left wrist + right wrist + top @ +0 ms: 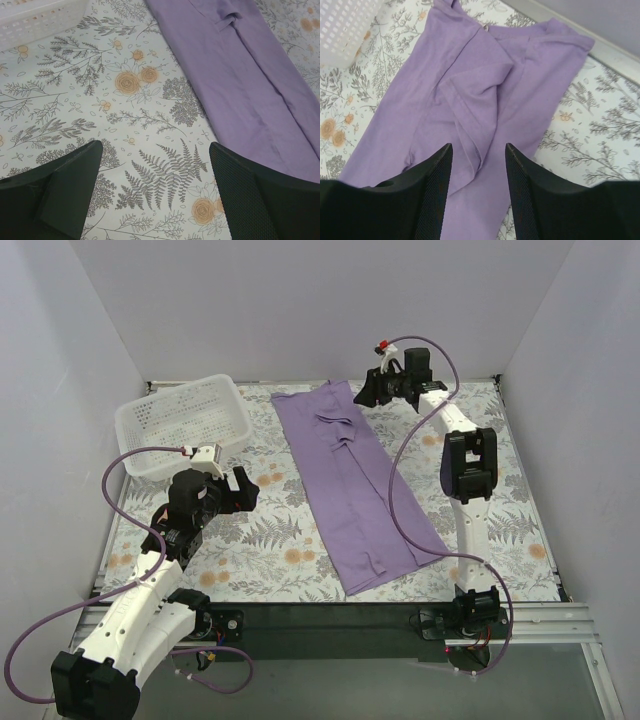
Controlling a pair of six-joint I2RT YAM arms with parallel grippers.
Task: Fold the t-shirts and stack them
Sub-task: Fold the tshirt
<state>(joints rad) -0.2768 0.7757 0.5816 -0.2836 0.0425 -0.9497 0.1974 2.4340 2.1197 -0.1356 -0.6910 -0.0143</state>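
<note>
purple t-shirt (350, 490) lies folded lengthwise; left fingers (65, 195) and right fingers (432, 195) both released.

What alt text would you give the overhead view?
A purple t-shirt, folded into a long strip, lies diagonally on a floral table. The right gripper hovers at its far end; the left gripper, open, hangs near a white basket.

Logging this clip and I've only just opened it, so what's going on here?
A purple shirt lies on the table, folded into a long strip. The right fingers hover open above its far end, gripping nothing. The left fingers hang open over the bare table to the left of the shirt. A white basket sits at the far left. Nothing is stacked yet.
</note>
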